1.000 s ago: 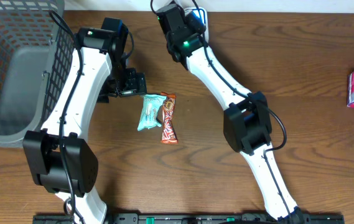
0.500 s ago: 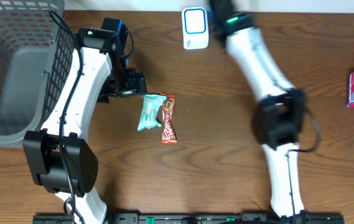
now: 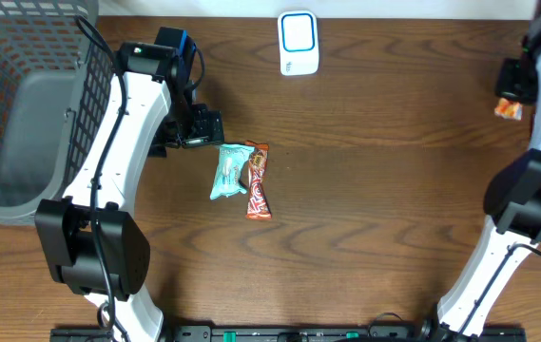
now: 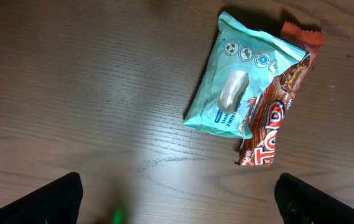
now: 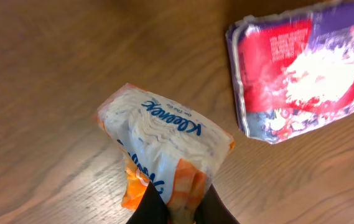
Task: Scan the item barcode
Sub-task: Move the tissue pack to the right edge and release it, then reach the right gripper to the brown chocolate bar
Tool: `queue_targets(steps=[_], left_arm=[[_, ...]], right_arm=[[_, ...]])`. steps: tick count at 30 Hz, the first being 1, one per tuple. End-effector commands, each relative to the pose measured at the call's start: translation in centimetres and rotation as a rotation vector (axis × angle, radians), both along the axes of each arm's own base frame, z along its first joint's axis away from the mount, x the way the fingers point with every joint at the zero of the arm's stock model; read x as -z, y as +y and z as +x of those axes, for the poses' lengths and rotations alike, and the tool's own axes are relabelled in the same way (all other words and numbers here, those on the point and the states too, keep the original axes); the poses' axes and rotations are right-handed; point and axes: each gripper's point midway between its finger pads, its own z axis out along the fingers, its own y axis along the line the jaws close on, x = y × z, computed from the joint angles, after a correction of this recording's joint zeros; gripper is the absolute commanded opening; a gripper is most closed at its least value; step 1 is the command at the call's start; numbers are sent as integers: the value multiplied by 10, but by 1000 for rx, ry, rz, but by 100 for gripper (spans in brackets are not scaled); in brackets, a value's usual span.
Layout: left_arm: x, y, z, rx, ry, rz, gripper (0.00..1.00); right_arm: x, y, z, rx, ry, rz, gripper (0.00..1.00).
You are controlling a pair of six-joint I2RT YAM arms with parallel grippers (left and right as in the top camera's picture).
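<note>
From overhead, only an orange-and-white corner of the tissue pack [image 3: 509,109] shows. The rest of it, and most of the right tool, is covered by the right arm at the frame's right edge. This puts the pack far right of the scanner [image 3: 299,43] and a little nearer the robot's base.

In the right wrist view the right tool [image 5: 180,208] is cut off by the bottom edge. Its two dark fingers are pinched narrow on the pack's lower end, which they hide, and the Kleenex lettering faces the camera. A red and purple packet [image 5: 298,68] lies on the tabletop [image 5: 52,74] just beyond the pack, blurred and cropped at the top right.

Only the two fingertips of the left tool [image 4: 177,202] show, at the bottom corners of its own view. They are spread wide and hold nothing. This tool sits left of the scanner and nearer the base. Ahead of it a teal packet [image 4: 242,93] lies partly over a red bar [image 4: 279,118] whose name is in plain view.
</note>
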Motion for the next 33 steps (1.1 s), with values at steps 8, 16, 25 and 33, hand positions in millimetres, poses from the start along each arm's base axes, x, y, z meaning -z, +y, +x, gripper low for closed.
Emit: queue_targets(steps=[8,16,25,33], left_arm=[[-2,3,-1,6,-5,9,98],[-2,3,-1,6,-5,9,98],[-2,3,-1,6,-5,9,98],[-2,3,-1,6,-5,9,98]], right_arm=[[59,-39,-37,124,104,18,15],[44,-67,-55,220,128,-118,80],[-2,11,-16,37,-100,201,99],[-45,144,-25,-194,-131,669,99]])
